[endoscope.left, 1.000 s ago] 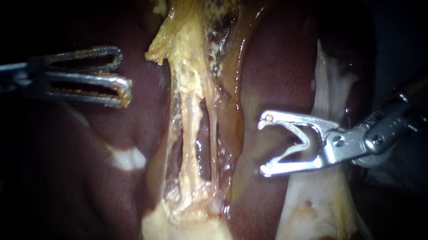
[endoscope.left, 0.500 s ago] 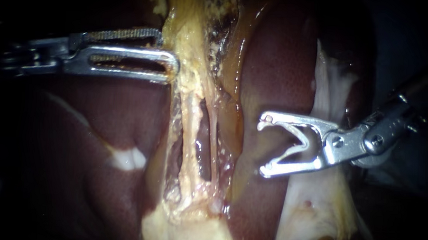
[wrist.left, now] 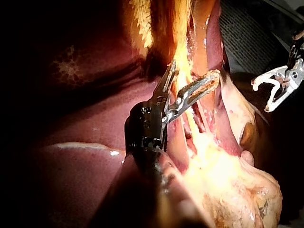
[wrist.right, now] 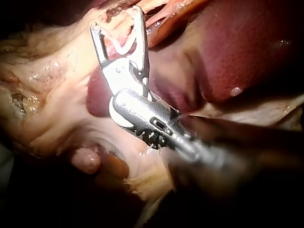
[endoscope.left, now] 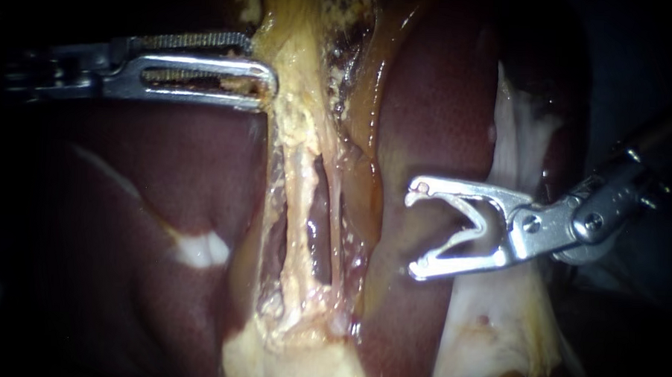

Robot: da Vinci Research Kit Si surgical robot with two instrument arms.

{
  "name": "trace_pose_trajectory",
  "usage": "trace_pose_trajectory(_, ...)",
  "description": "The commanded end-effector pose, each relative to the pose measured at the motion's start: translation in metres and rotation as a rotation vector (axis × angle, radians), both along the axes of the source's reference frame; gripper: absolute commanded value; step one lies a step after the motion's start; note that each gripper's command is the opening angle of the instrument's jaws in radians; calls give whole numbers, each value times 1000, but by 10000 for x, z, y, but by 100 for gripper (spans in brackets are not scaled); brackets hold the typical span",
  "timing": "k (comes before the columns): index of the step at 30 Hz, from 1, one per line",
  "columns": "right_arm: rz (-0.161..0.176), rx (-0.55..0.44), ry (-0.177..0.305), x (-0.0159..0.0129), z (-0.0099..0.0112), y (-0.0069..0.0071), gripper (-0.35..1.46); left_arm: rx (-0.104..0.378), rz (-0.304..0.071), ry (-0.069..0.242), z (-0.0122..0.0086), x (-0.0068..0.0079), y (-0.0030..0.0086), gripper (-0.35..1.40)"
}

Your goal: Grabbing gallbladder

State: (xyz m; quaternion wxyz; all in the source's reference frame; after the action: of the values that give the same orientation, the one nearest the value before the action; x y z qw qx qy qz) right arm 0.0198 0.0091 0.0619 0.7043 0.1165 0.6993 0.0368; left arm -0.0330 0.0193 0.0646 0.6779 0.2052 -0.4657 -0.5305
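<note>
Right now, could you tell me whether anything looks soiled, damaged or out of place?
Only one thing: the left instrument, its jaws open at the yellowish tissue strip, carries brownish residue in its slotted jaw. Nothing else stands out.

Our left instrument (endoscope.left: 260,61) lies level, shaft entering from the left, with its jaws parted a little. Our right instrument (endoscope.left: 418,230) slants in from the upper right — jaws spread wide, hooked tips pointing left.
</note>
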Motion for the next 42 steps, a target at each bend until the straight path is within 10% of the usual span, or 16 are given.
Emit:
trace_pose_trajectory(1,0,0,0,0,0,0,55,2,0,6,0,1,1,61)
trace_pose_trajectory(19,-1,0,0,-1,-1,0,55,-119,43,62,13,7,13,83)
trace_pose_trajectory(42,-1,1,1,-1,-3,-1,55,-101,49,45,47,-21,23,71)
